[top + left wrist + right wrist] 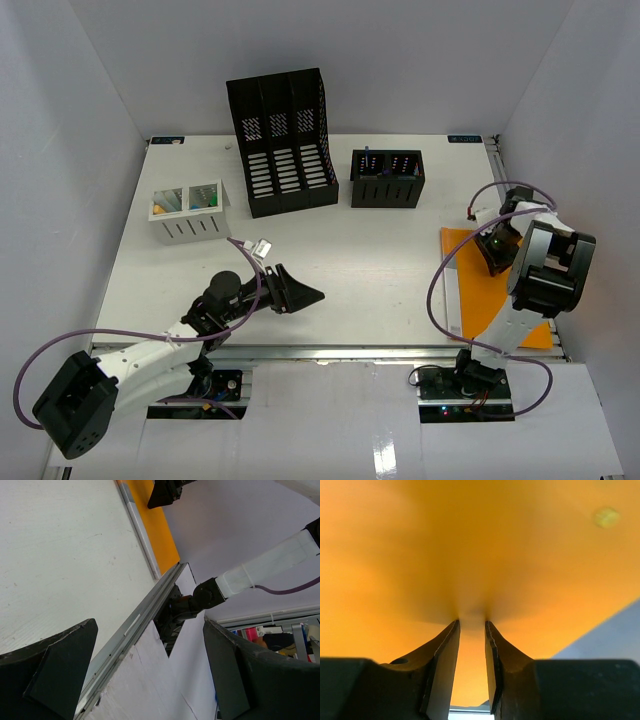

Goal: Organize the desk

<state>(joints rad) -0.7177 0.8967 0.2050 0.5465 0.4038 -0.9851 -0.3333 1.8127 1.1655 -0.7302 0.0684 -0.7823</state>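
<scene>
The white desk (pixel 370 270) has a silver rail (pixel 350 352) along its front edge. An orange folder (pixel 465 290) lies flat at the right edge. My right gripper (pixel 493 258) points down on the folder's far part. In the right wrist view its fingertips (pixel 455 625) touch the orange surface (pixel 470 545) with a narrow gap between the jaws and nothing in it. My left gripper (pixel 305 295) is wide open and empty, raised over the desk's front middle. The left wrist view (pixel 150 625) looks along the rail (pixel 145 612) toward the folder (pixel 157 530).
A black file organizer (pixel 285 140) stands at the back centre, with a black pen holder (pixel 387 180) to its right. A white desk organizer (pixel 190 215) with small items sits at the left. White walls close in the left, back and right sides.
</scene>
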